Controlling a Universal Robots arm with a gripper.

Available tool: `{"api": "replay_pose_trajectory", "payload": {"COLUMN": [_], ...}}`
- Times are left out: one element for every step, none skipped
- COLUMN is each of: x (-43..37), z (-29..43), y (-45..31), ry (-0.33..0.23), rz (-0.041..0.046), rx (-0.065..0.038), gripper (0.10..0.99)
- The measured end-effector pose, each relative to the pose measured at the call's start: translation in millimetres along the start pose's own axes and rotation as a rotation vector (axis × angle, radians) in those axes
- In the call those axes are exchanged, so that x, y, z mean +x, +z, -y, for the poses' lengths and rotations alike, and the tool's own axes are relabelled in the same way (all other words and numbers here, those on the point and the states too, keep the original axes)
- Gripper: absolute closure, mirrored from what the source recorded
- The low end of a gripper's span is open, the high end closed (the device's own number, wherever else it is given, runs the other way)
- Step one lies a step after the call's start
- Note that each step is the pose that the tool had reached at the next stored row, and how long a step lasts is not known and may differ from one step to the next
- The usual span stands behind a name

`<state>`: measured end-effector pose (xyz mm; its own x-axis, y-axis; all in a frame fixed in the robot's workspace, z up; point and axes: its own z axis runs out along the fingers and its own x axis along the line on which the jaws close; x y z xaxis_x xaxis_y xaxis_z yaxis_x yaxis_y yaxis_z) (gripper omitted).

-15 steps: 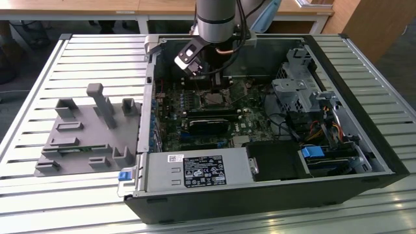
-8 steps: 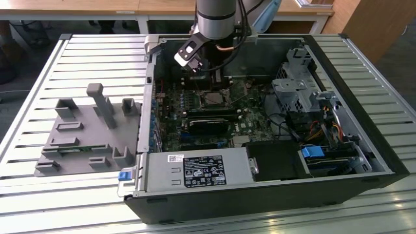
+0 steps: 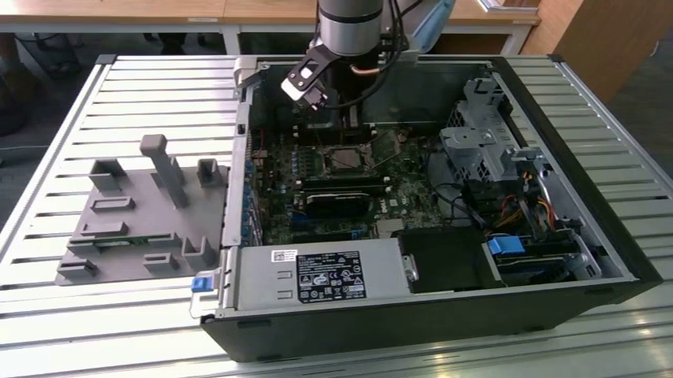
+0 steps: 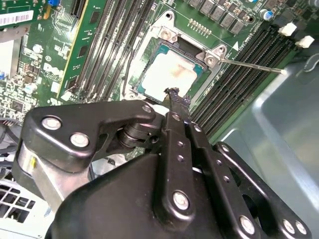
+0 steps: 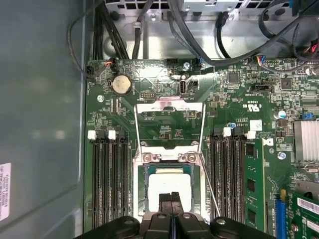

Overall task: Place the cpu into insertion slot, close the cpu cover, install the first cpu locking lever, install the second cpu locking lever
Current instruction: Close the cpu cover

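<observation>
A pale slatted table [image 3: 94,339] spans the foreground. Behind it stand wooden desks [image 3: 126,9] on white legs. A wooden cabinet [image 3: 600,39] stands at the exterior view's right, over a dark floor [image 3: 650,118].

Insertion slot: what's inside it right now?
The cpu lies in the insertion slot, silver top up; the cpu cover stands open. The shut gripper hides part of the chip, and what lies under it cannot be seen.

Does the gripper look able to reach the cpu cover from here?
Probably yes: the cpu cover stands open just beyond the cpu, nothing over it, and the gripper hangs close by over the cpu.
</observation>
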<state>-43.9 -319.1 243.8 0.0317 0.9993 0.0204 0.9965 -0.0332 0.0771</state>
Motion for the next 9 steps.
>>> {"api": "replay_pose_trajectory", "payload": {"x": [0.0,-0.4,-1.3,-2.7,-4.4,-6.5,-8.3,-9.6,-10.5], "z": [-0.1,-0.2,-0.2,-0.2,-0.2,-0.3,-0.4,-0.4,-0.5], "y": [-0.8,-1.2,-1.2,-1.3,-1.3,-1.3,-1.4,-1.4,-1.5], "ry": [0.000,0.000,0.000,0.000,0.000,0.000,0.000,0.000,0.000], "rz": [0.0000,-0.0003,-0.0006,-0.0005,-0.0008,-0.0010,-0.0010,-0.0010,-0.0009], "rx": [0.000,0.000,0.000,0.001,0.001,0.001,0.001,0.001,0.001], "gripper": [0.976,0.976,0.976,0.976,0.976,0.976,0.976,0.976,0.976]}}
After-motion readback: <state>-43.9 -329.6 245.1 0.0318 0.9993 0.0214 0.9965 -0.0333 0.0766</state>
